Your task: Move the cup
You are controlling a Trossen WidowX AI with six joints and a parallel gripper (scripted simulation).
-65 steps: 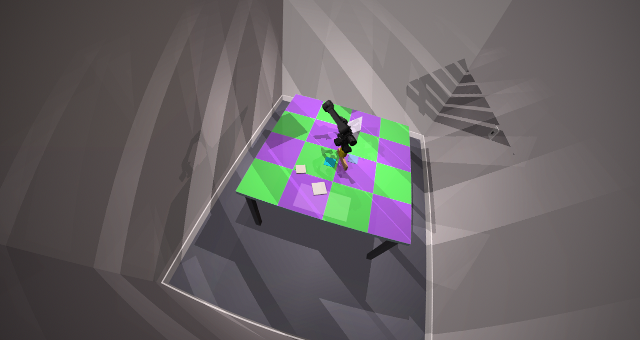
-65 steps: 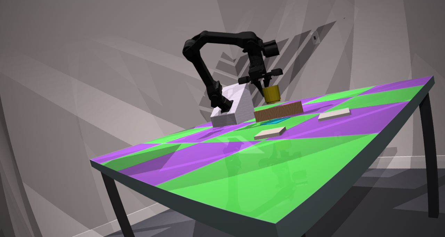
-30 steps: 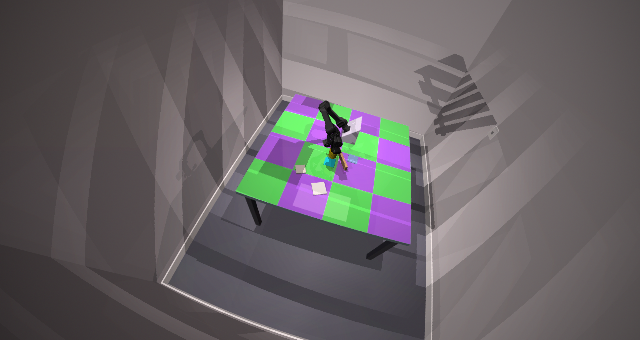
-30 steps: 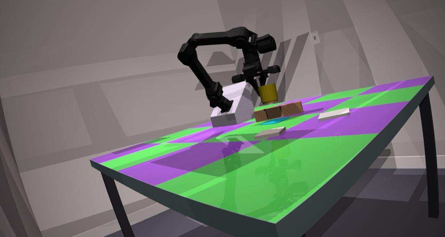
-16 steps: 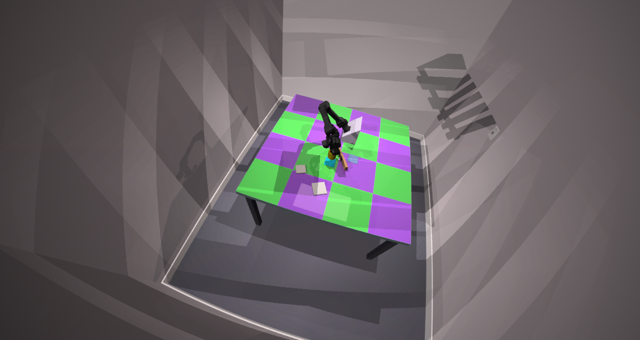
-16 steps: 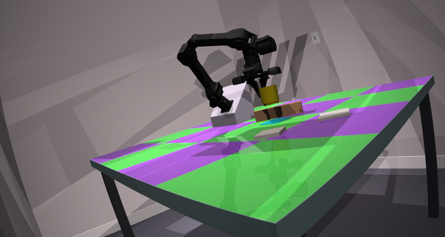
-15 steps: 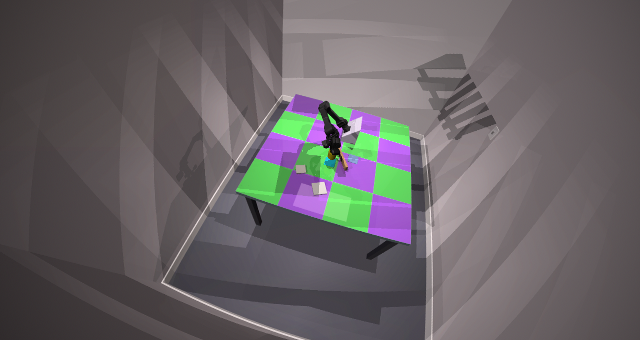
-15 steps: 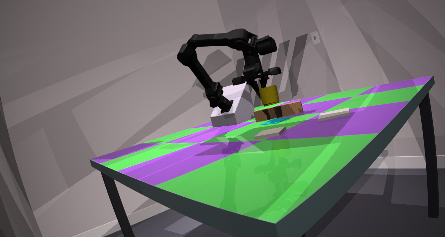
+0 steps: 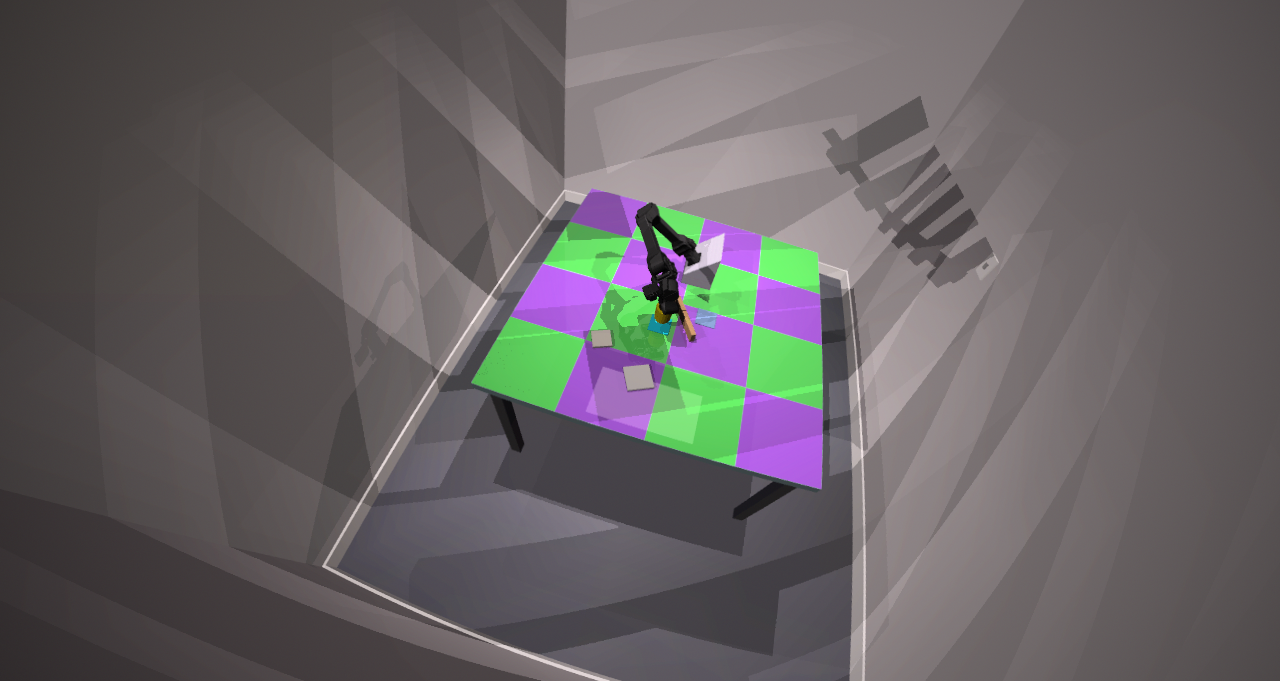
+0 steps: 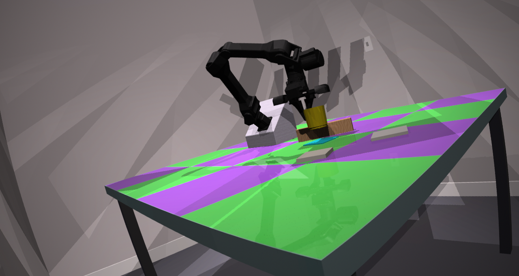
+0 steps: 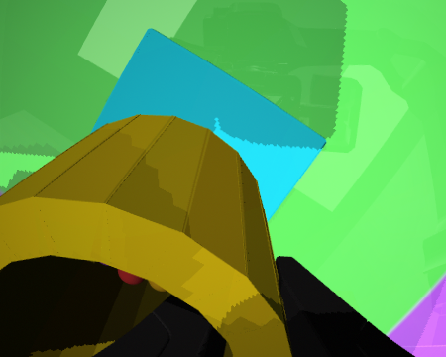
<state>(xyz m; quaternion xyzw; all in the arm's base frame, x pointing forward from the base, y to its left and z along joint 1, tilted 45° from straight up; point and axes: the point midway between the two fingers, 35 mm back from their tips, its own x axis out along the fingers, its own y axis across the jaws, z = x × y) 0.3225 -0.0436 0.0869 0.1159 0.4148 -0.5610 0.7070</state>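
A mustard-yellow, round-walled cup [image 9: 662, 315] [image 10: 314, 116] [image 11: 159, 174] is held up in the air, its base above a flat, square, cyan-blue pad [image 9: 658, 327] [image 10: 319, 141] [image 11: 183, 84] and apart from it. The jaws are nearly closed, pinching the cup's wall: in the wrist view one black finger [image 11: 149, 332] is inside the cup and the other black finger [image 11: 322, 297] is outside. Inside the rim, a small red round marble [image 11: 130, 276] shows, with part of a small tan marble [image 11: 157, 284] beside it; the rest of the contents is hidden.

The black jointed arm [image 9: 656, 245] [image 10: 250, 50] arches over from the far side in the top view, near a pale, sloped block [image 9: 707, 253] [image 10: 283, 123]. In that same view, a long, upright brown wooden board [image 9: 687, 323] [image 10: 341, 126] stands just right of the cyan-blue pad, between it and a flat, pale-blue pad [image 9: 707, 319] farther right. A small, flat beige slab [image 9: 601, 338] [image 10: 314, 155] lies left of the cyan-blue pad, and a larger, flat beige slab [image 9: 638, 377] [image 10: 390, 133] lies on its near side. All these stand or lie on a green-and-purple checkered counter [image 9: 778, 444] [image 10: 254, 198].
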